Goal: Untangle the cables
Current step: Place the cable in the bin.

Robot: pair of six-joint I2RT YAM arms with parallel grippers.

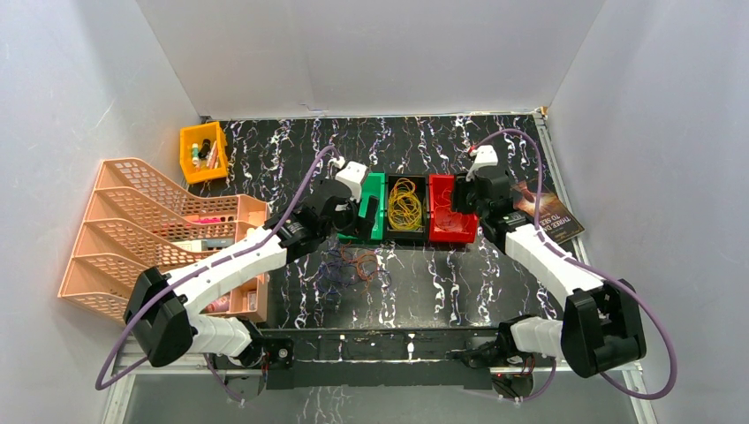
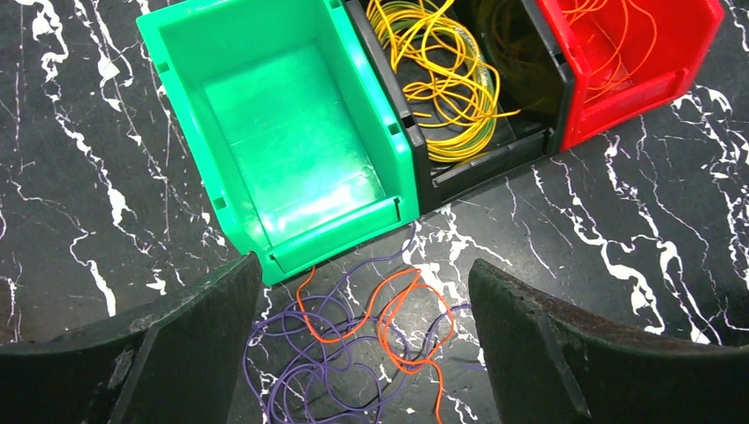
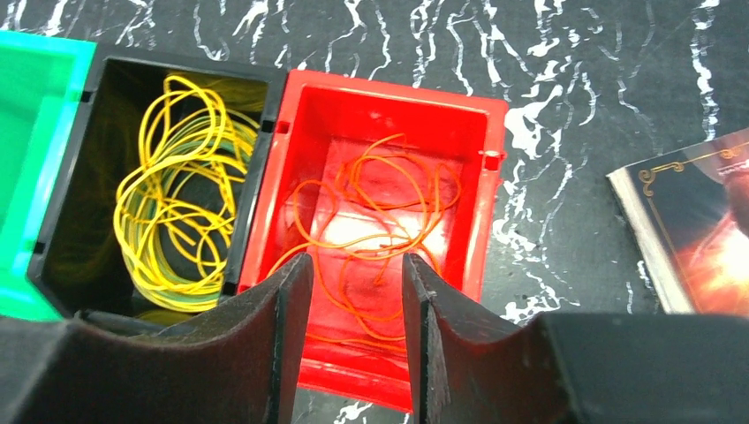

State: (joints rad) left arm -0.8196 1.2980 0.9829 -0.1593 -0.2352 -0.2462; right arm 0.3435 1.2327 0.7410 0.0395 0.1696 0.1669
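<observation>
Left gripper (image 2: 364, 265) hangs over the loose cables (image 2: 353, 344) (purple and orange-red, knotted) on the marble just before the green bin (image 2: 283, 132); jaws spread wide, empty. Right gripper (image 3: 356, 258) is over the red bin (image 3: 481, 177), jaws narrowly apart, holding nothing. Orange cables (image 3: 375, 221) lie in red, yellow cables (image 3: 172, 221) in the black bin (image 3: 79, 177). I lose the tangle's near edge at the frame bottom. Book (image 3: 698, 230) cut off at right.

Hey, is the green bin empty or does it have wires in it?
Empty: the green bin shows only its bare floor; purple and orange cables lie outside on the table.
</observation>
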